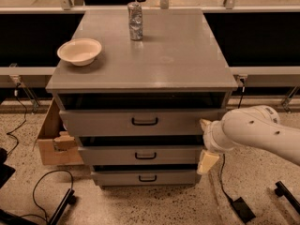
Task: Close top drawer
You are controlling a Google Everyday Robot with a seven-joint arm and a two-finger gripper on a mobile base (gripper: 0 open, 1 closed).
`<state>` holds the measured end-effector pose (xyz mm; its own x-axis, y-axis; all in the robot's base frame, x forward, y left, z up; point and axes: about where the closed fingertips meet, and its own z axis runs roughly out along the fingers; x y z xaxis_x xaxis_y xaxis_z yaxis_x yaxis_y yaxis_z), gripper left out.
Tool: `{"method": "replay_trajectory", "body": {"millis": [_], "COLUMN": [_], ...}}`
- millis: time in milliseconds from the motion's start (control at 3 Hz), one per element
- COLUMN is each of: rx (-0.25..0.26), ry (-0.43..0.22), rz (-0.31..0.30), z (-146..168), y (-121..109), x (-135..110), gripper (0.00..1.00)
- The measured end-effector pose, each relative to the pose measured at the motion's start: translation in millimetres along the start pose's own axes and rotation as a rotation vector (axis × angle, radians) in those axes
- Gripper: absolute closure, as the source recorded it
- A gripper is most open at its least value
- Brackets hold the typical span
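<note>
Tool (206,143) sits at the right end of the top drawer (108,123), its pale fingers (207,162) spread wide, holding nothing. That drawer stands partly pulled out beneath the table (187,64). Pushing this far from the handle (145,121) may skew the drawer and jam it, or the tool may slip off the corner.

My gripper (206,143) sits at right end of top drawer (103,123) front, fingers spread, arm reaching in from right. Floor straight in front of cabinet passable (only cable loop (49,172) near left). Cardboard box (54,142) blocks cabinet's left flank. Near right floor: black power brick (241,209). Cabinet top: bowl (79,51) left, can (135,21) far centre, room between and to right.
</note>
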<state>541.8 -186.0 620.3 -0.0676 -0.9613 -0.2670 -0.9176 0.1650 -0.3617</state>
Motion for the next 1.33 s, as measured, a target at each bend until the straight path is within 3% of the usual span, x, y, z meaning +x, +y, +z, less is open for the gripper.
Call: {"method": "replay_trajectory", "body": {"millis": [333, 667, 1000, 1333], "rx": [-0.001, 0.007, 0.015, 0.057], "ry": [0.0, 0.005, 0.023, 0.126], "rz": [-0.001, -0.02, -0.088, -0.263], "z": [0, -5, -23, -99], "y": [0, 5, 1, -35], "x": [0, -5, -17, -34], "gripper": [0.16, 0.4, 0.62, 0.85]}}
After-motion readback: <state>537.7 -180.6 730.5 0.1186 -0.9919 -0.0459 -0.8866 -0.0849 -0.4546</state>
